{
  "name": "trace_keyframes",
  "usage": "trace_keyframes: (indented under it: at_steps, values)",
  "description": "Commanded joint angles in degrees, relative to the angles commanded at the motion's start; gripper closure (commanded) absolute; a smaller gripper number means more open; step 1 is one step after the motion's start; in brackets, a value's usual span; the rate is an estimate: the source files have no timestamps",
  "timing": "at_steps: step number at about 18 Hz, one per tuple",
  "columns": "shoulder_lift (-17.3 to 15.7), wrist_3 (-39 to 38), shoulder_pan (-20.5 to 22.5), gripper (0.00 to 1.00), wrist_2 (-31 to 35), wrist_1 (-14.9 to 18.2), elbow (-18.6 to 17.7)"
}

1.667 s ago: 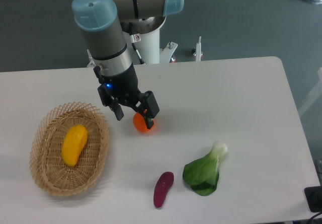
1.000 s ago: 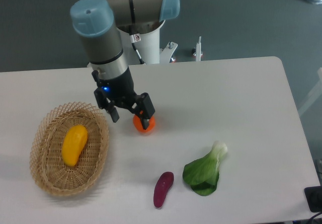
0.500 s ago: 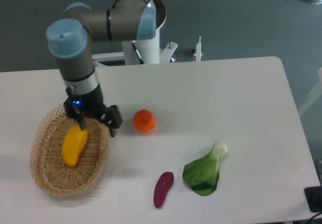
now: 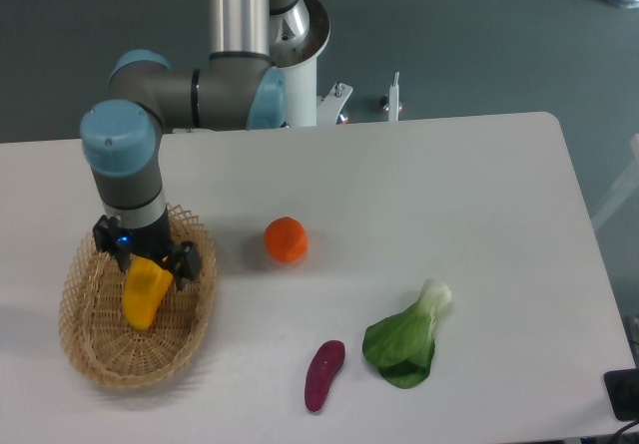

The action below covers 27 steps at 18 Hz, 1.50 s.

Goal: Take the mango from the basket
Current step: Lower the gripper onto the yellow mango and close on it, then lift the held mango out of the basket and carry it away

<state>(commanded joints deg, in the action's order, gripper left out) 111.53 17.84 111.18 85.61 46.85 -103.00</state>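
A white table (image 4: 429,185) filled most of the view, seen from above and slightly in front. On its left side sat an oval wicker basket (image 4: 88,352) with a lacy open rim. The robot arm (image 4: 135,170), grey with pale blue joint caps, reached in from its base at the back of the table, bent at an elbow, and pointed its wrist straight down over the far end of the basket.

The mango (image 4: 143,294) lay inside the basket, lengthwise along it, its upper end hidden under the wrist. It was smooth, yellow-orange and gently curved. It looked firm and moderately weighty, with a slick skin that could slip under a light pinch. The best hold was probably across its narrow width near the middle, where the sides run closest to parallel; a grasp near the tapered end might squeeze it out.

The gripper (image 4: 147,261) hung spread apart, one dark finger (image 4: 187,262) showing on each side of the mango's upper end. Whether the fingers touched the fruit could not be told. Nothing was yet held.

Well apart on the table lay a round orange (image 4: 286,239), a leafy green vegetable (image 4: 404,342) and a small purple vegetable (image 4: 323,374).
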Motion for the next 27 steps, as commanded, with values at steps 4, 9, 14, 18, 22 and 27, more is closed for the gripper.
trace_keyframes:
  at_steps: [4,9,14,18,22,27]
  values:
    - [2.19,0.09,-1.05,0.00,0.26,-0.18,-0.36]
    - [2.73,-0.09,-1.32,0.00,0.26,-0.18,-0.44]
    - [3.34,-0.09,-1.50,0.13,0.35,-0.18,-0.44]
    - [3.34,0.00,-1.50,0.27,0.35,-0.18,-0.44]
    - [3.25,0.17,-1.50,0.37,0.35,-0.18,-0.36]
    - [0.37,0.79,-0.79,0.42,0.35,-0.09,0.52]
